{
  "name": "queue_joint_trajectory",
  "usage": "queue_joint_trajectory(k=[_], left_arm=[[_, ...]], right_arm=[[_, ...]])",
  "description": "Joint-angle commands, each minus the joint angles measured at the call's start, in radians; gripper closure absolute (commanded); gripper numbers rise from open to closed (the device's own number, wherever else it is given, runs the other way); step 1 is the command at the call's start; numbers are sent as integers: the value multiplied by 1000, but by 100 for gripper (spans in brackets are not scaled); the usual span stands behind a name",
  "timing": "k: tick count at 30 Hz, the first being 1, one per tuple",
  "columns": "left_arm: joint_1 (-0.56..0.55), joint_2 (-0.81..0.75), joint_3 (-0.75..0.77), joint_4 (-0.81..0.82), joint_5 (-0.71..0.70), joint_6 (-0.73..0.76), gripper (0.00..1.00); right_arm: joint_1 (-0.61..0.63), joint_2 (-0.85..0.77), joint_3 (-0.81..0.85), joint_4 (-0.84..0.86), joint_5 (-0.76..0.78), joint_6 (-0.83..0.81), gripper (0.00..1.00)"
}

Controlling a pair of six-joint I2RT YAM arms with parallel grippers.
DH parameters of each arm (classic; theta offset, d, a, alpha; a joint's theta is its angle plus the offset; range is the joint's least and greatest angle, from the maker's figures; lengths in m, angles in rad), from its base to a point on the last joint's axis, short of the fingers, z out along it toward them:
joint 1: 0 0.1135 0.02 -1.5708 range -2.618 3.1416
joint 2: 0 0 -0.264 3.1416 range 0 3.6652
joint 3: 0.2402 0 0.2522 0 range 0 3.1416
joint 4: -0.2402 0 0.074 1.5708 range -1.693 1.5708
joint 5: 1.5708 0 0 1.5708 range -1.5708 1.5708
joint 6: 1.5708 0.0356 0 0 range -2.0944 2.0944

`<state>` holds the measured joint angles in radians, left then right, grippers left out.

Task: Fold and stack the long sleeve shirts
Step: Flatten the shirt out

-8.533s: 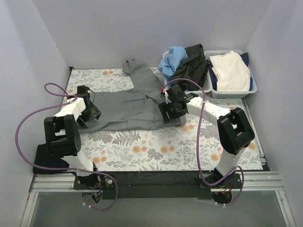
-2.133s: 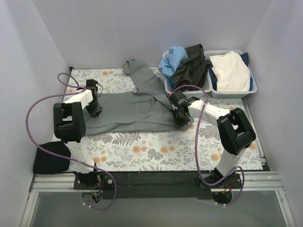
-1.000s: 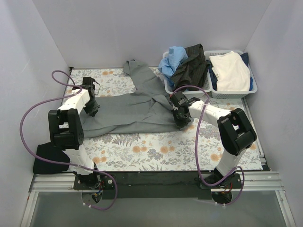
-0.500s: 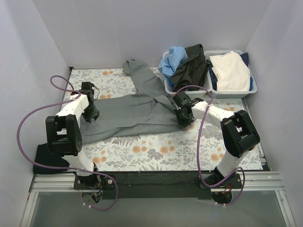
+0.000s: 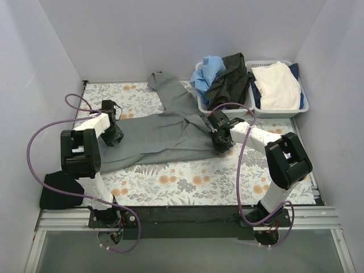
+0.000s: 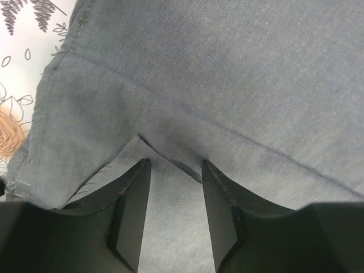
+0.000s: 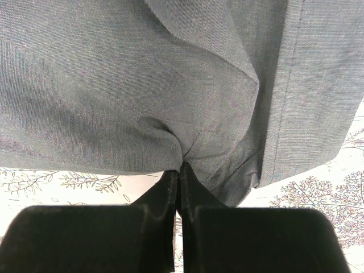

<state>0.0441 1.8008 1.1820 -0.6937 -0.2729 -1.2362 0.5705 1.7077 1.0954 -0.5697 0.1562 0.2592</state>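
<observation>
The mid-grey long sleeve shirt (image 5: 159, 131) lies spread across the middle of the table, one sleeve (image 5: 168, 91) running toward the back. My left gripper (image 5: 111, 136) is at the shirt's left edge. In the left wrist view it (image 6: 173, 190) is open, both fingers resting on the grey cloth (image 6: 227, 68), a small raised fold at the tips. My right gripper (image 5: 222, 145) is at the shirt's right edge; in the right wrist view it (image 7: 179, 170) is shut on a pinch of the grey cloth (image 7: 114, 74). A folded black shirt (image 5: 57, 192) lies at the near left corner.
Two white lattice baskets stand at the back right: one (image 5: 200, 106) holds blue cloth (image 5: 207, 71) and dark cloth (image 5: 230, 77), the other (image 5: 280, 111) holds white cloth (image 5: 276, 85). A floral mat (image 5: 187, 182) covers the table. Walls close off left, back and right.
My left gripper has partly closed at the grey shirt's left edge, which now has a small raised fold. The right gripper has moved and shut on the right edge.
</observation>
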Motion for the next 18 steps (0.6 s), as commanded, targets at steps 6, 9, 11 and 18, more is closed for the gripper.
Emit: queue_joint_trajectory(k=[6, 9, 11, 18], left_arm=[[5, -14, -21, 26, -51, -8, 77], [5, -37, -24, 7, -68, -6, 78], [4, -61, -27, -7, -84, -2, 77], [5, -97, -21, -35, -89, 11, 83]], right_arm=[[-1, -22, -11, 4, 0, 8, 99], [-3, -19, -6, 4, 0, 6, 99], [-3, -14, -5, 4, 0, 5, 99], [-1, -5, 0, 4, 2, 0, 99]])
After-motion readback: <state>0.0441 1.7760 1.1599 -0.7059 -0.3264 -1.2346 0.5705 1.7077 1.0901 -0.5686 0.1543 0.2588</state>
